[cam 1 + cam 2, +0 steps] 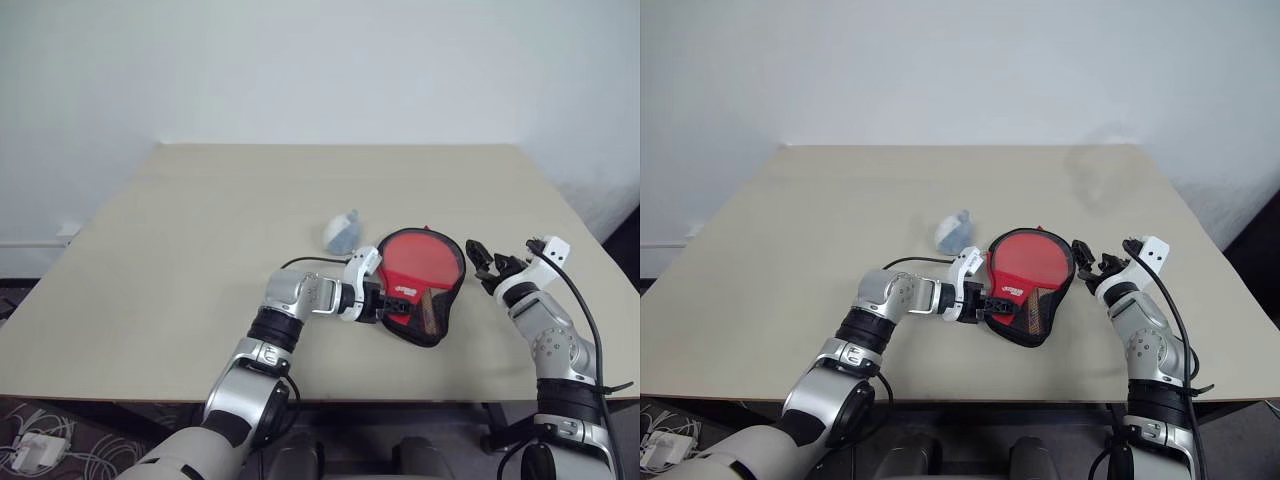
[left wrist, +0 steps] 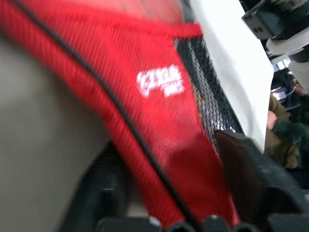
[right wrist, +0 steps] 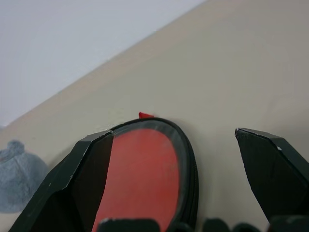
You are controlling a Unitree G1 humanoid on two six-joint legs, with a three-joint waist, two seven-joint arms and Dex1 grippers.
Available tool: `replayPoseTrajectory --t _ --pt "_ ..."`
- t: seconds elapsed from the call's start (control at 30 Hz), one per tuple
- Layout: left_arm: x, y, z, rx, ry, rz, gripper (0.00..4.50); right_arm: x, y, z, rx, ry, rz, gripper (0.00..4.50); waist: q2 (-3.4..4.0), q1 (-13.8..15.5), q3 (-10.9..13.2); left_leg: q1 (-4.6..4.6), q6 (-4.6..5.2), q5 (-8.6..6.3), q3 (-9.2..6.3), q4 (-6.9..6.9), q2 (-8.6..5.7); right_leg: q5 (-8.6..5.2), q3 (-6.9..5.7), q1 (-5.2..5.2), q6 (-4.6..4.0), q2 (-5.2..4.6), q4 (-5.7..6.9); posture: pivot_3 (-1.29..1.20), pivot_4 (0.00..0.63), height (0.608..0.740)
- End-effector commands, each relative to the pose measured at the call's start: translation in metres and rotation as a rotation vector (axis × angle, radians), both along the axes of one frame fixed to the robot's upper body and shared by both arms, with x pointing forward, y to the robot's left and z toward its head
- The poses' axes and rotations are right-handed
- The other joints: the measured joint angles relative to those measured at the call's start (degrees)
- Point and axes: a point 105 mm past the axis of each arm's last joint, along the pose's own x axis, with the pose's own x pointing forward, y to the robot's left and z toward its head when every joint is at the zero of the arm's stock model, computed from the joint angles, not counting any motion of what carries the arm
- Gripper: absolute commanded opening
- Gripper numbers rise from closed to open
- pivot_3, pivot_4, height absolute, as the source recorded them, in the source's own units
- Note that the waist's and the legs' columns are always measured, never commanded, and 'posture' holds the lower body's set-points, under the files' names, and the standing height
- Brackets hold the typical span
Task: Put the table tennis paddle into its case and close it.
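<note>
The case (image 1: 440, 300) lies flat on the table's near right part, red side with white logo (image 2: 161, 82) up, black edging around it. The table tennis paddle sits inside it: its red face (image 1: 425, 258) fills the round end and its wooden handle (image 1: 432, 314) shows through the mesh. My left gripper (image 1: 380, 300) is at the case's narrow near-left end, its fingers (image 2: 256, 179) on either side of the red fabric edge (image 2: 159, 145). My right gripper (image 1: 487, 264) hovers open just right of the round end, fingers (image 3: 87, 164) spread wide toward the case's rim (image 3: 190, 159).
A small grey rounded lump (image 1: 341, 233) rests just behind and left of the case. The beige table (image 1: 200, 250) stretches wide to the left and back; its near edge runs just below my arms. A white wall stands behind.
</note>
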Motion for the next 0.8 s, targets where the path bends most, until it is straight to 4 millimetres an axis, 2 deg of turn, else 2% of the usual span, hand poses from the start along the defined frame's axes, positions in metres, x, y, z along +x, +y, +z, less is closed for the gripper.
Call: replayPoseTrajectory --t 0.03,0.17,0.4,0.57,0.73,0.8 --pt "-0.005 -0.003 0.013 -0.107 0.081 -0.002 1.35 0.005 -0.004 0.017 -0.026 -0.065 -0.020 4.40 0.00 -0.01 0.00 0.00 0.00 0.00 0.00 0.00 0.00 0.00 0.01 0.00 0.00 0.00 0.00 0.00 0.000 0.740" --pt "-0.011 0.000 0.017 -0.150 0.141 -0.020 0.02 0.005 -0.008 0.018 -0.041 -0.069 -0.045 4.40 0.00 -0.04 0.00 -0.01 0.00 0.00 0.00 -0.01 0.00 0.01 0.03 -0.03 0.02 0.02 0.02 0.00 0.000 0.740" --pt "-0.047 0.022 0.028 -0.217 0.287 -0.145 0.02 0.004 -0.017 0.018 -0.094 -0.068 -0.076 4.40 0.03 -0.22 0.01 0.00 -0.02 0.02 0.00 -0.04 0.02 0.02 0.13 -0.13 0.02 0.09 0.13 0.00 0.000 0.740" --pt "-0.070 0.049 0.040 -0.242 0.209 -0.221 0.02 0.002 -0.015 0.016 -0.105 -0.058 -0.064 4.40 0.06 -0.23 0.01 0.02 -0.04 0.02 0.01 -0.06 0.05 0.02 0.21 -0.13 0.00 0.12 0.14 0.00 0.000 0.740" --pt "-0.079 0.083 0.042 -0.203 0.211 -0.226 0.02 0.000 -0.015 0.015 -0.111 -0.047 -0.050 4.40 0.06 -0.18 0.02 0.04 -0.09 0.05 0.01 -0.04 0.06 -0.01 0.23 -0.15 -0.05 0.13 0.24 0.00 0.000 0.740" --pt "-0.083 0.091 0.041 -0.182 0.189 -0.218 0.02 0.000 -0.017 0.016 -0.112 -0.047 -0.054 4.40 0.07 -0.20 0.02 0.04 -0.10 0.05 0.02 -0.03 0.06 -0.01 0.24 -0.15 -0.06 0.13 0.22 0.00 0.000 0.740"
